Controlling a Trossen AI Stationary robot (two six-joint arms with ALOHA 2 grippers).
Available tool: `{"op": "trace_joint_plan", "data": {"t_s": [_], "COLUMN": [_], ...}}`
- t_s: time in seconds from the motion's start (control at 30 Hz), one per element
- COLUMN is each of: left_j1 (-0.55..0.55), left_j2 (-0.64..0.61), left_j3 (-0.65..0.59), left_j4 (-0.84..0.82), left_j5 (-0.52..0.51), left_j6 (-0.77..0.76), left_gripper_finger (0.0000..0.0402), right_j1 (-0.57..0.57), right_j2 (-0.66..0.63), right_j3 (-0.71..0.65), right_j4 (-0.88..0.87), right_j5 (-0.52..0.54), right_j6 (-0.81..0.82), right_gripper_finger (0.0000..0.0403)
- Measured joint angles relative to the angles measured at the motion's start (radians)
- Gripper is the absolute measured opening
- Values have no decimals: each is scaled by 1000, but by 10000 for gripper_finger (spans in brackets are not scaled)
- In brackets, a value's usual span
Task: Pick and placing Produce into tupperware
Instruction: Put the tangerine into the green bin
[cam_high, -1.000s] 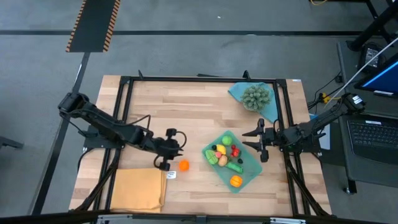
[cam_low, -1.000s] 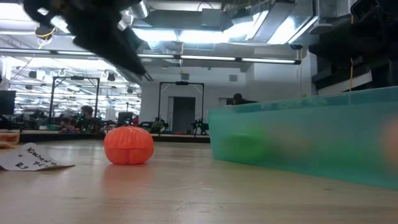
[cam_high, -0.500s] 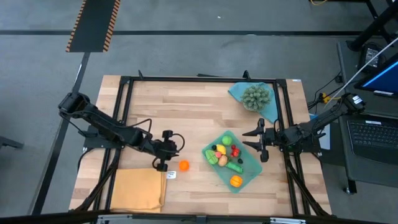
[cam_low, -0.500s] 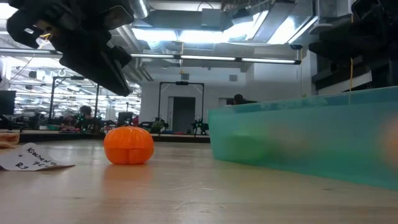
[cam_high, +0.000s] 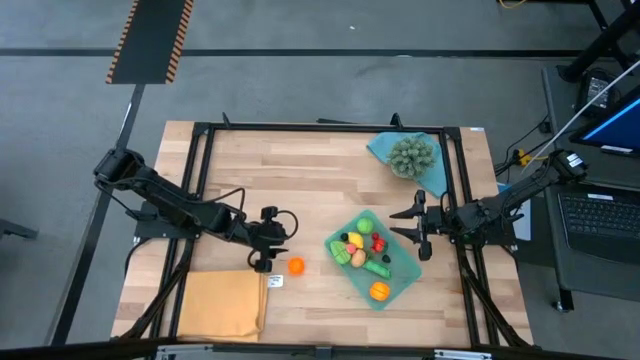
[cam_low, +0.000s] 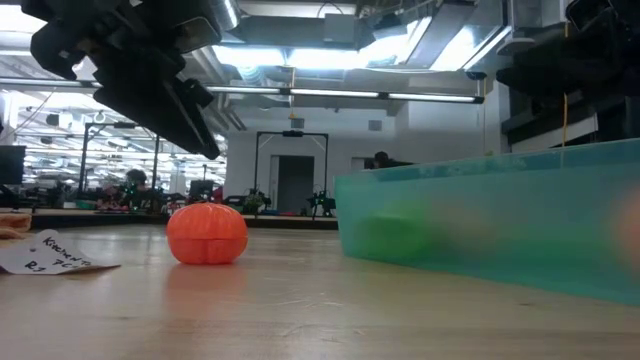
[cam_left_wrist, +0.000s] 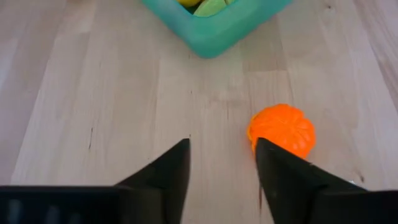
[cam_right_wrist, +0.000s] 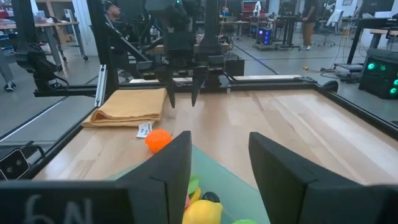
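left gripper (cam_high: 272, 241) hangs over the table with fingers apart, grasping nothing, orange (cam_high: 296, 266) just beside it; right gripper (cam_high: 413, 231) parted, empty, at the tupperware (cam_high: 400, 281) edge

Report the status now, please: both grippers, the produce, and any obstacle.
Left gripper open, empty, just beside the orange piece on the table. Right gripper open, empty, waiting at the tupperware edge. Other produce already inside. Paper tag near the orange, not blocking.

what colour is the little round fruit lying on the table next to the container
Bright orange, with ribbed segments; the left wrist view shows it best.
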Motion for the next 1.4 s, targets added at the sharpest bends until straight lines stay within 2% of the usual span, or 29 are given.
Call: {"op": "trace_joint_plan", "data": {"t_s": [0.23,0.43,0.73,0.83,1.0,1.13,1.4], "left_j1": [0,-5,-4,-10,-32,-63,-89], "left_j2": [0,1,1,1,8,58,253], "left_j3": [0,0,7,33,106,175,351], "left_j4": [-3,-3,-5,-9,-108,-169,-360], "left_j5": [-3,-3,-1,31,34,33,25], "left_j6": [34,91,92,92,41,5,-88], "left_gripper_finger": [257,300,299,298,298,298,298], "right_j1": [0,0,0,0,0,0,0], "right_j2": [0,0,0,0,0,0,0], "right_j3": [0,0,0,0,0,0,0], "right_j4": [0,0,0,0,0,0,-1], "right_j5": [0,0,0,0,0,0,-1], "right_j6": [0,1,1,1,1,1,55], "right_gripper_finger": [163,163,163,163,163,163,163]}}
